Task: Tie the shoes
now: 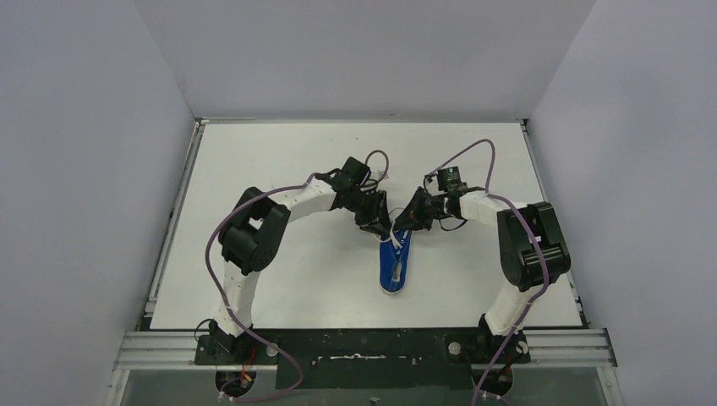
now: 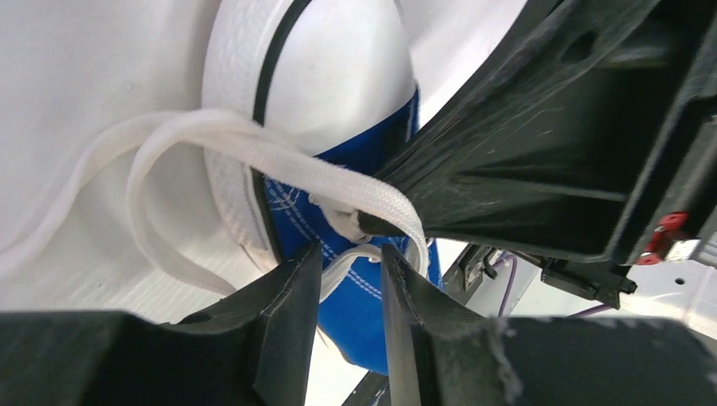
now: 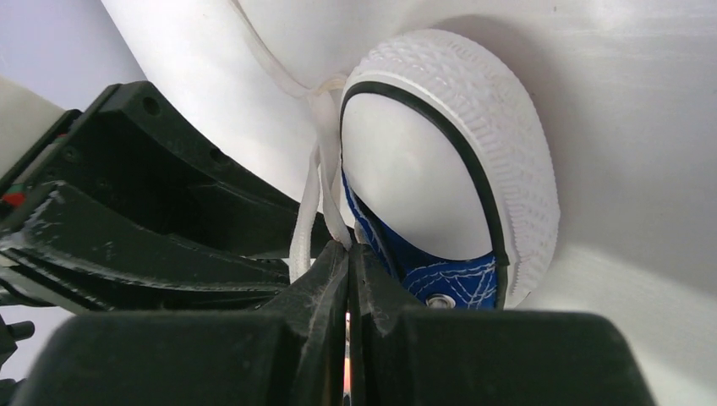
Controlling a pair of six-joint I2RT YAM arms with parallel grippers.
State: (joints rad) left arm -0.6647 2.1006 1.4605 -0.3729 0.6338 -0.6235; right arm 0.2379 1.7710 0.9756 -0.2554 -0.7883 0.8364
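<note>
Sneaker (image 1: 395, 269) sits mid-table (image 1: 254, 169), arms meeting at its far end. Right gripper (image 3: 349, 250) is pinched tight on a lace (image 2: 279, 158). Left gripper (image 2: 348, 255) has its jaws slightly apart, with a strand running between.

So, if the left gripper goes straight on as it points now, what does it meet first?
Likely the lace lying across the left gripper's gap, then the shoe's blue side just behind; depth is unclear.

Top external: high at the near edge, looking down on the whole table (image 1: 279, 161).
Wrist views: very close, both sharing the toe cap (image 2: 338, 76).
</note>
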